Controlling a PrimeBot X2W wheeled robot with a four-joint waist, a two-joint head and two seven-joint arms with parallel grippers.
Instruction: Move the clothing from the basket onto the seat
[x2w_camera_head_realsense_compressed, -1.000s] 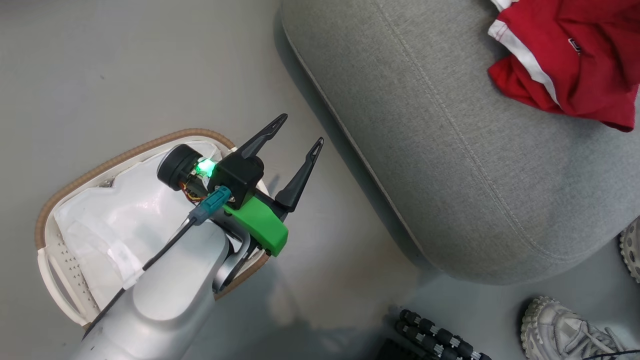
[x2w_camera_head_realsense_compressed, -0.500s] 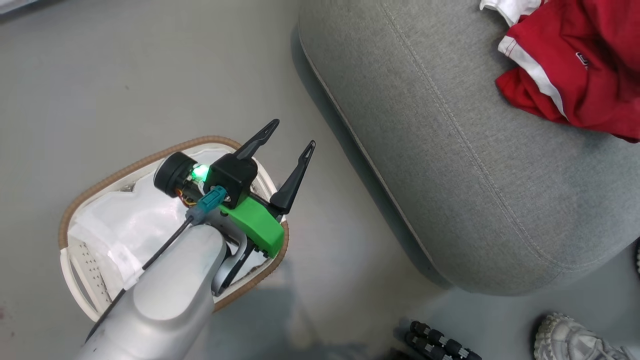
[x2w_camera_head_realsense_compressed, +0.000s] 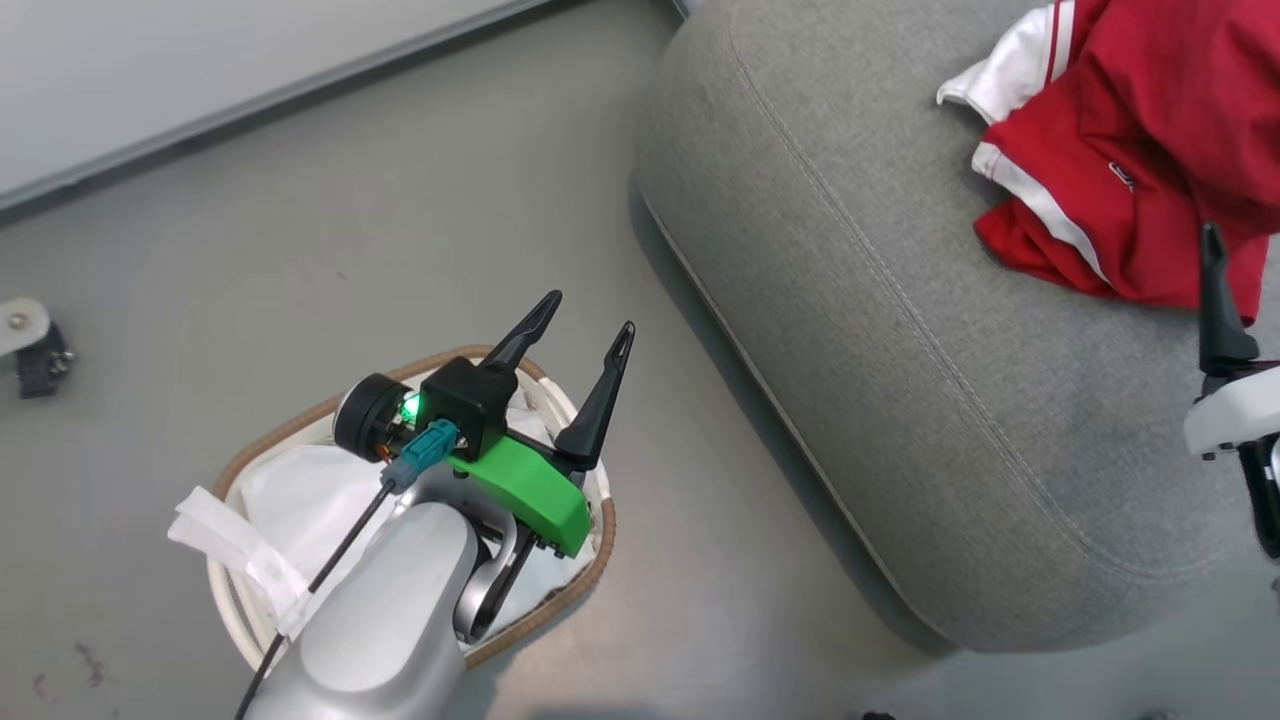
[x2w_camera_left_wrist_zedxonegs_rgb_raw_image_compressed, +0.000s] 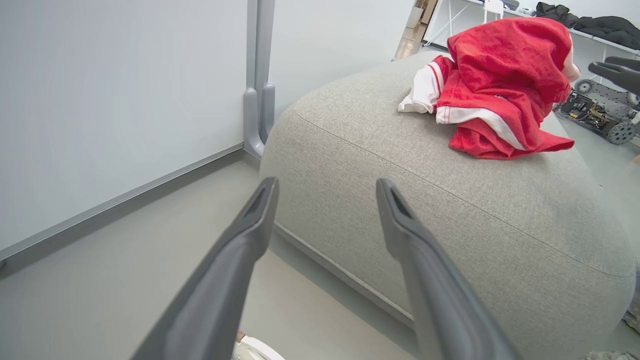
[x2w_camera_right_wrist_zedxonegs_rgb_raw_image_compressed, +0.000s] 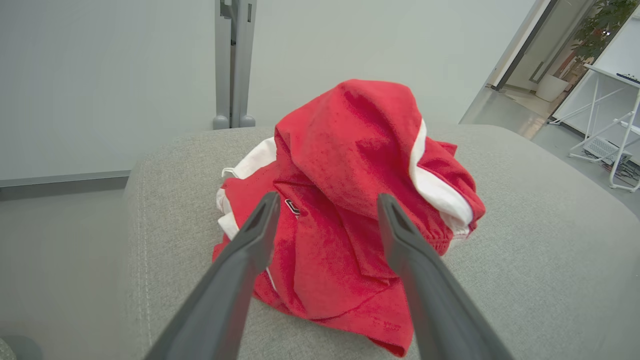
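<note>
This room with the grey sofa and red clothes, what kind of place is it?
Probably an office or lab, not a home: plain panel walls joined by a metal post, a white work table farther back, and a small wheeled machine parked past the seat.

The grey floor carries the basket at lower left and the seat at right; red clothing lies heaped on the seat's upper right.
</note>
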